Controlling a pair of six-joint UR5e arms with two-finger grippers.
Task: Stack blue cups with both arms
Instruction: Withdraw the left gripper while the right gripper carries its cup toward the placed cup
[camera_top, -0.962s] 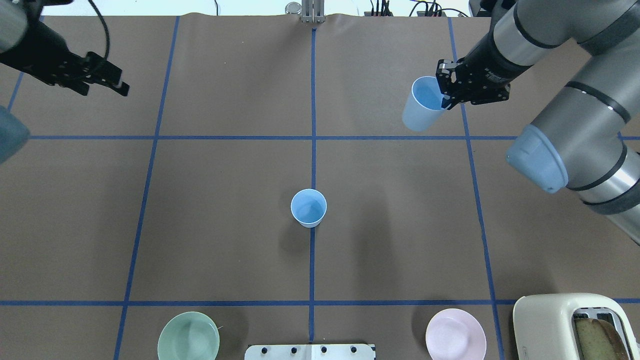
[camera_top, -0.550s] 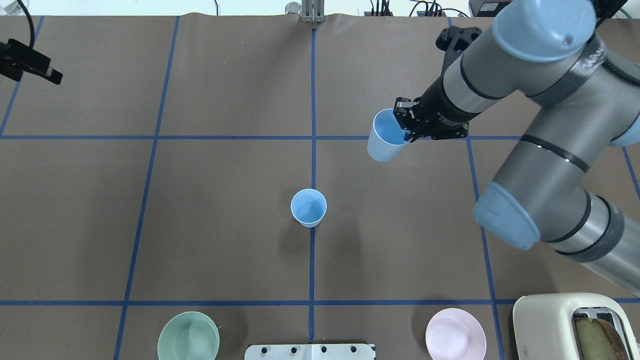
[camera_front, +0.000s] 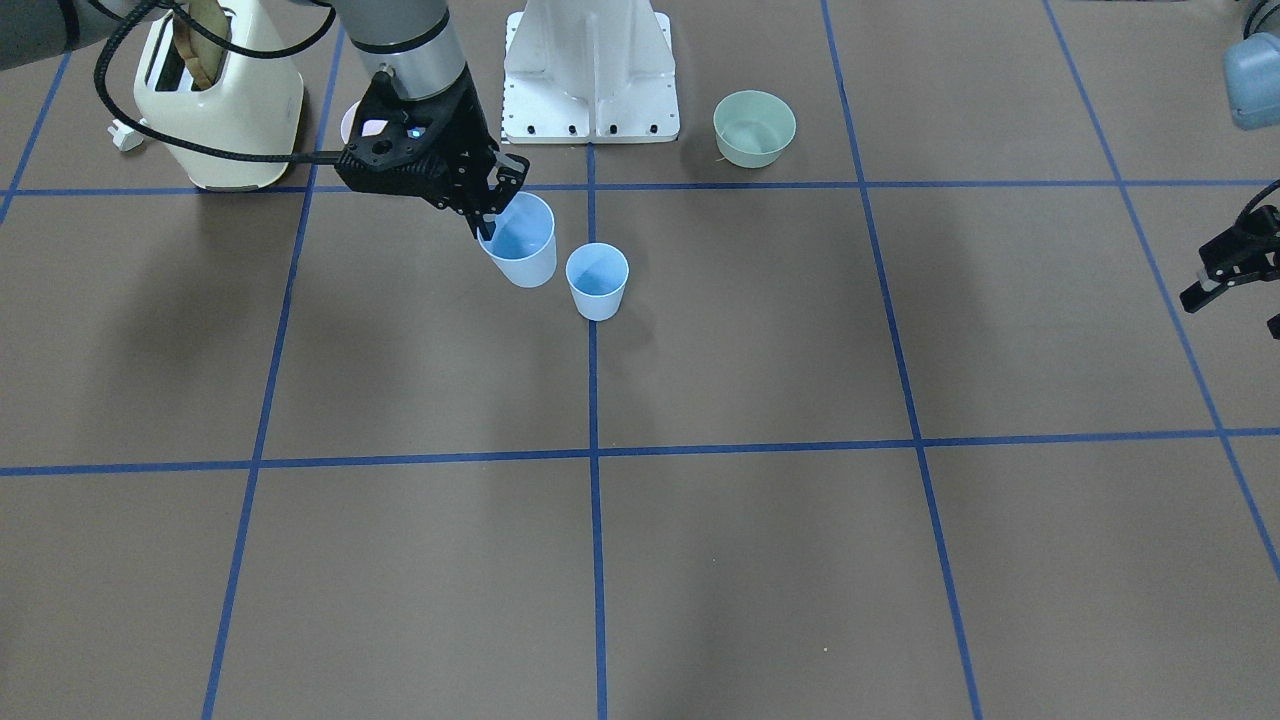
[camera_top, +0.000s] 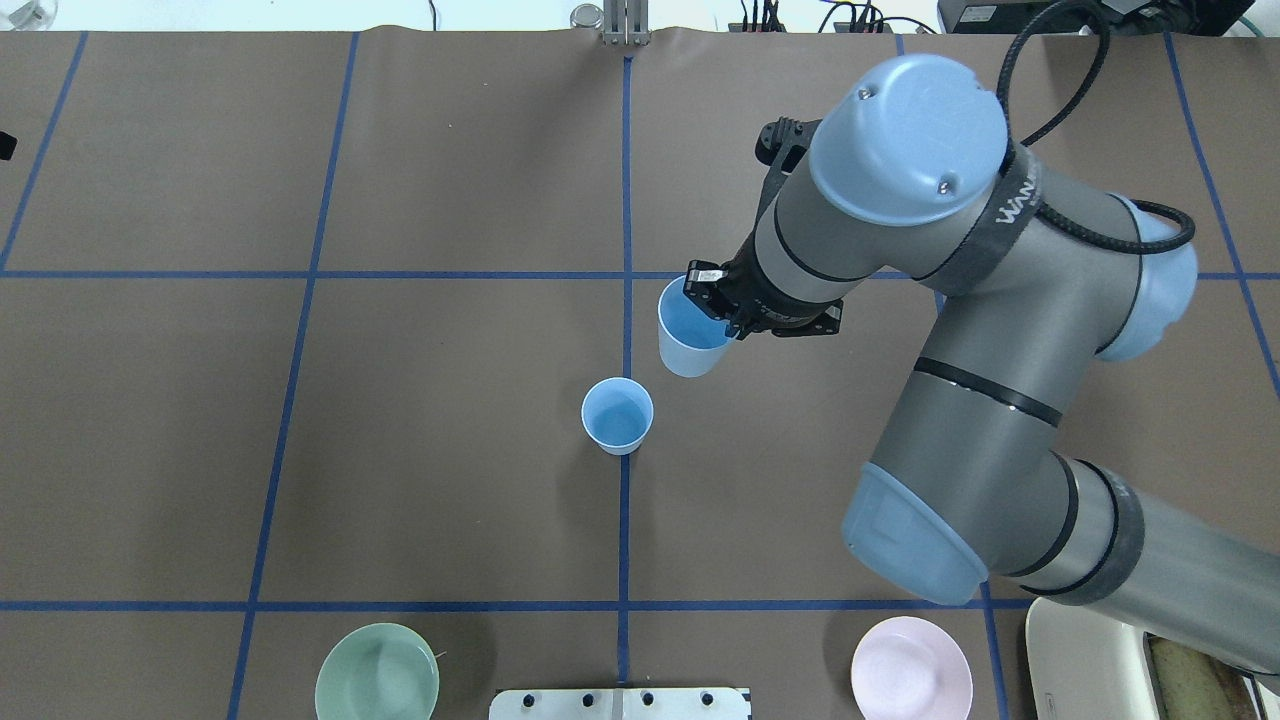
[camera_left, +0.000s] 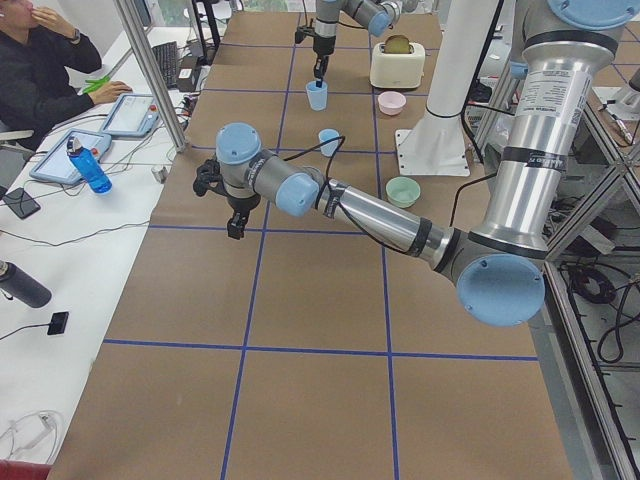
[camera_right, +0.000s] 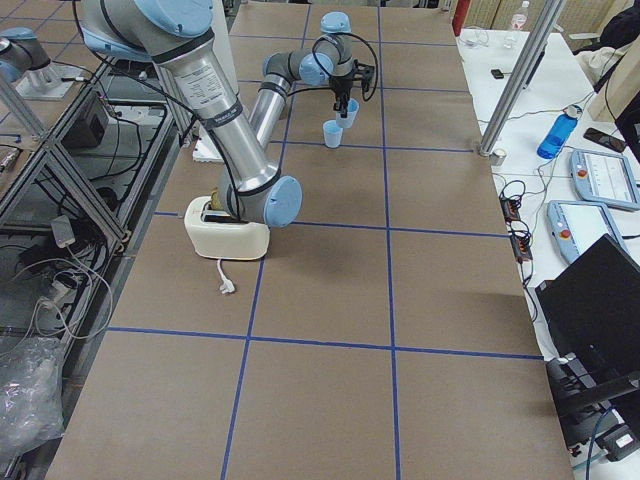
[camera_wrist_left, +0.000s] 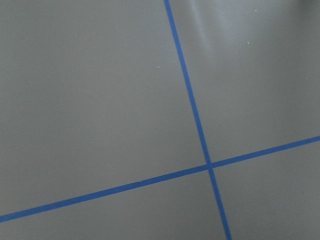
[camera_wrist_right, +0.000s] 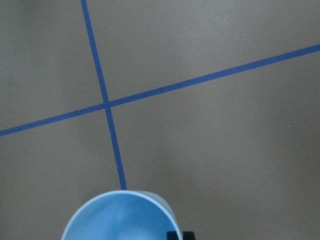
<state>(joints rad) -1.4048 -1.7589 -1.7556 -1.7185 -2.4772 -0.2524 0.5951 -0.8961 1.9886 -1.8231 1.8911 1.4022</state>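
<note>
One blue cup (camera_top: 617, 415) stands upright on the table's centre line; it also shows in the front view (camera_front: 597, 281). My right gripper (camera_top: 716, 308) is shut on the rim of the second blue cup (camera_top: 688, 338) and holds it tilted above the table. That cup is just beyond and to the right of the standing one, and apart from it. In the front view the held cup (camera_front: 520, 242) hangs beside the standing cup, under the right gripper (camera_front: 489, 216). The right wrist view shows only its rim (camera_wrist_right: 120, 220). My left gripper (camera_front: 1235, 310) is open and empty at the table's far left.
A green bowl (camera_top: 377, 672) and a pink bowl (camera_top: 910, 668) sit at the near edge, either side of the white base mount (camera_front: 590, 70). A cream toaster (camera_front: 220, 95) with toast stands at the near right corner. An operator (camera_left: 40, 70) sits beyond the far edge.
My right arm has carried the held cup from the far right in towards the standing cup. My left arm has drawn back to the left, almost out of the overhead view.
</note>
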